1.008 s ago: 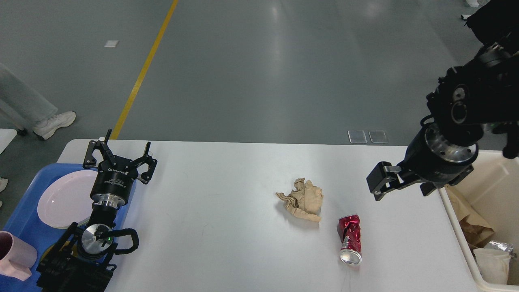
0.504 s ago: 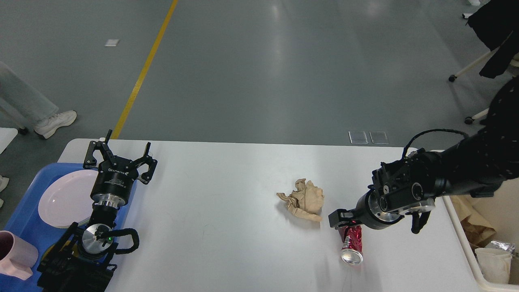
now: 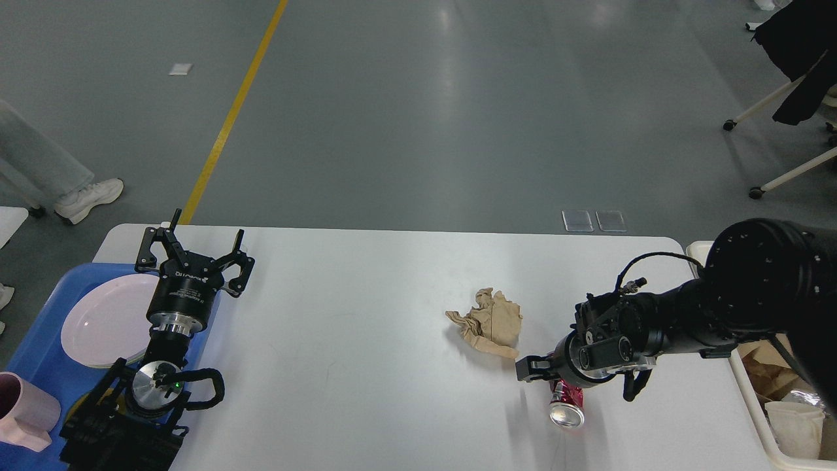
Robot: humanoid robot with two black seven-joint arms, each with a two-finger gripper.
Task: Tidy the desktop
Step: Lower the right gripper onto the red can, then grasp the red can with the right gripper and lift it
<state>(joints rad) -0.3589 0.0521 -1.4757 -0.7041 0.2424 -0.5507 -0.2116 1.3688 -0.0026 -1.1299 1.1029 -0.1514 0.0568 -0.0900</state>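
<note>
The white desktop (image 3: 353, 386) holds a crumpled brown paper ball (image 3: 489, 320) and a crushed red can (image 3: 566, 405) lying to its right. My right gripper (image 3: 535, 371) is low over the can's far end and hides that part. One dark finger (image 3: 525, 368) shows to the can's left; the other is hidden, so I cannot tell whether it is open or shut. My left gripper (image 3: 194, 246) is open and empty, held over the desktop's left side by the tray.
A blue tray (image 3: 36, 347) at the left edge carries a white plate (image 3: 98, 320) and a pink cup (image 3: 23, 411). A cream bin (image 3: 752, 412) at the right edge holds brown paper (image 3: 762, 366) and a white cup (image 3: 794, 428). A person's foot stands at the far left.
My right arm swung down and leftward from beside the bin to the red can, lowering further in the last half second. The left arm, paper and can stayed put.
</note>
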